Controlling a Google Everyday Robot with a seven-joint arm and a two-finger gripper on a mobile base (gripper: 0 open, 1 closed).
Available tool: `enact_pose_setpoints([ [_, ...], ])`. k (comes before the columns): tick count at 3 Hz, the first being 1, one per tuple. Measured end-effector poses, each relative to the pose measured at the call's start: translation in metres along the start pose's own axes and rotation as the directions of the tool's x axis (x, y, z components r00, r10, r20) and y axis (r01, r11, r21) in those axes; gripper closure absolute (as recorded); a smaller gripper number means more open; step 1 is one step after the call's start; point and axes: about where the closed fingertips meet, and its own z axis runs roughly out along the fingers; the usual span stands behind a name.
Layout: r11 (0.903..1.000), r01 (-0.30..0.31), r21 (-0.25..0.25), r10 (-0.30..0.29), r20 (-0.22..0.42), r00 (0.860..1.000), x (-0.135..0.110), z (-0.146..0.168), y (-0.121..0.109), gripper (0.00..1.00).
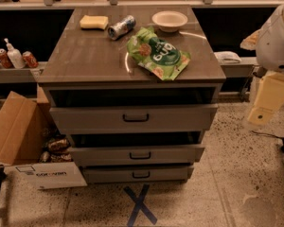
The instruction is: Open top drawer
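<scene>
The top drawer (90,120) is the widest front of a grey-brown cabinet, with a small dark bar handle (136,118) at its middle. It stands pulled out a little, with a dark gap between its front and the cabinet top. My arm (269,98) shows as a white body and a cream gripper at the right edge, apart from the cabinet and level with the top drawer. My gripper is in view.
On the cabinet top (85,56) lie a green snack bag (158,56), a can (121,26), a yellow sponge (94,21) and a white bowl (169,20). Two narrower drawers (170,154) sit below. An open cardboard box (14,131) stands at the left. A blue tape X (139,205) marks the floor.
</scene>
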Motion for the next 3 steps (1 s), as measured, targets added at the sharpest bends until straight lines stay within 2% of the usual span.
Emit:
enact_pose_setpoints([
  [1,0.9981,0.058,-0.019,-0.058,0.018,0.998,-0.002,0.046,0.01,0.0],
  [2,0.9895,0.138,-0.042,-0.134,0.079,0.988,-0.006,0.111,0.02,0.0],
  [3,0.9759,0.207,-0.07,-0.192,0.173,0.966,-0.011,0.19,0.028,0.0],
])
